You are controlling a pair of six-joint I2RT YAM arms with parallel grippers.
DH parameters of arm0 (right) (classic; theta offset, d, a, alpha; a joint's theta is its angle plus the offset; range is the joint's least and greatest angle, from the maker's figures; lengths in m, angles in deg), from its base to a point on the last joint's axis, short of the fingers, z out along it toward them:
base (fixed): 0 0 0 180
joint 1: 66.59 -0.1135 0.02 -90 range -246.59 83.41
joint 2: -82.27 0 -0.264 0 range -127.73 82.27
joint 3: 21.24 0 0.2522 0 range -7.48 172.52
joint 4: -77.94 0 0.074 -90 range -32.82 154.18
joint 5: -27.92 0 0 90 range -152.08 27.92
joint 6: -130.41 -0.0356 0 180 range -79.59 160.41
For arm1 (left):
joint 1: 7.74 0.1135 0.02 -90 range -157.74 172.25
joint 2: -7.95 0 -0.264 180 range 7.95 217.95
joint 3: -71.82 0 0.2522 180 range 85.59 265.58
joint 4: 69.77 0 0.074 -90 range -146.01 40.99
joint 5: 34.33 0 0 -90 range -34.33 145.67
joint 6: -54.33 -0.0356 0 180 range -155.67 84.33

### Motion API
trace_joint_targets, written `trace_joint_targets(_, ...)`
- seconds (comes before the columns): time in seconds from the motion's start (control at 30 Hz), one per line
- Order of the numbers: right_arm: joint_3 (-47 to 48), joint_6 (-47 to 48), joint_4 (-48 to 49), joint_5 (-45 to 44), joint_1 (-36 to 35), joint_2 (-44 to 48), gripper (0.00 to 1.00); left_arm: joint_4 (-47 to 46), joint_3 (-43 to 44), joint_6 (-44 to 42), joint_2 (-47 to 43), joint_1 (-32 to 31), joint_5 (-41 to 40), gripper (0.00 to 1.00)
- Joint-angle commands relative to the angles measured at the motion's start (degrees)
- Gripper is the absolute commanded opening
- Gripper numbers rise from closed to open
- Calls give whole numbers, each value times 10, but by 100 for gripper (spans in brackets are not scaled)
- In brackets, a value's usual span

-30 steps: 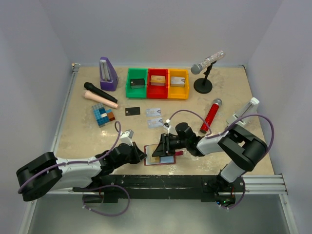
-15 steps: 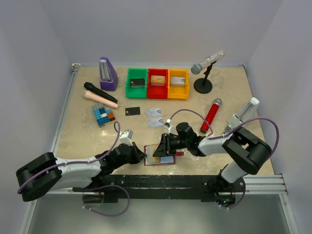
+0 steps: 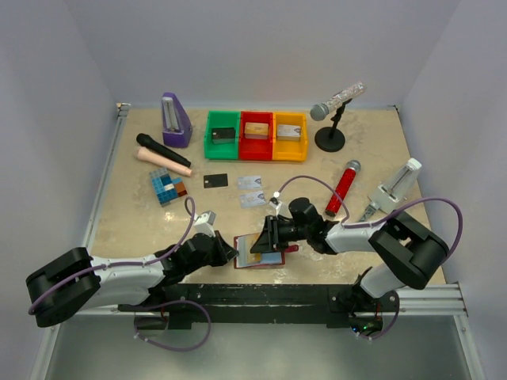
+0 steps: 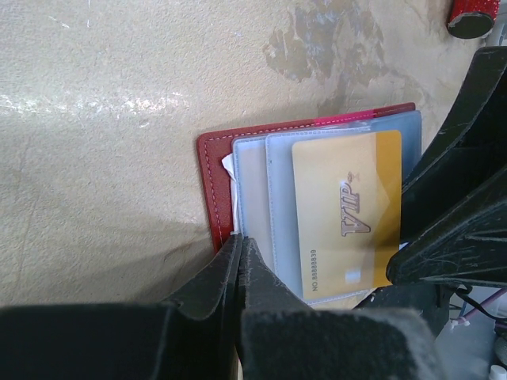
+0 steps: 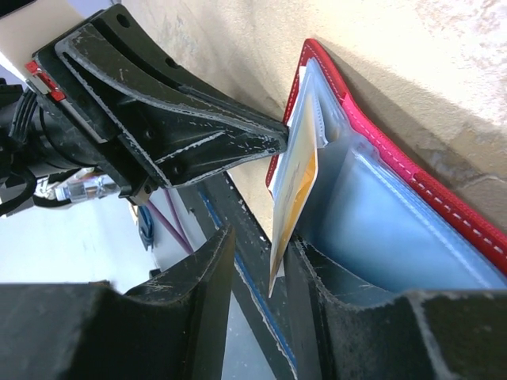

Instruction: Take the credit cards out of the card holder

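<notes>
Near the counter's (image 4: 119,79) front edge the card holder (image 4: 210,190) lies open, its gold credit card (image 4: 348,214) sticking out of a clear pocket. The left gripper (image 4: 240,247) is pressed together at the holder's edge; the right gripper (image 5: 261,237) stands apart astride the card. Light, stiff and slick, the card probably wants a pinch on its free edge, then a slide along the pocket.
</notes>
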Motion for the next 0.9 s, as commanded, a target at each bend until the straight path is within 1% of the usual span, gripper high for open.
trace_joint_targets(0.0, -2, 10, 10, -7, 6, 18, 35, 73, -18, -8, 12, 0, -26, 0)
trace_joint_targets(0.87, -16, 16, 2, -10, 20, 34, 26, 70, -33, -1, 5, 0, -31, 0)
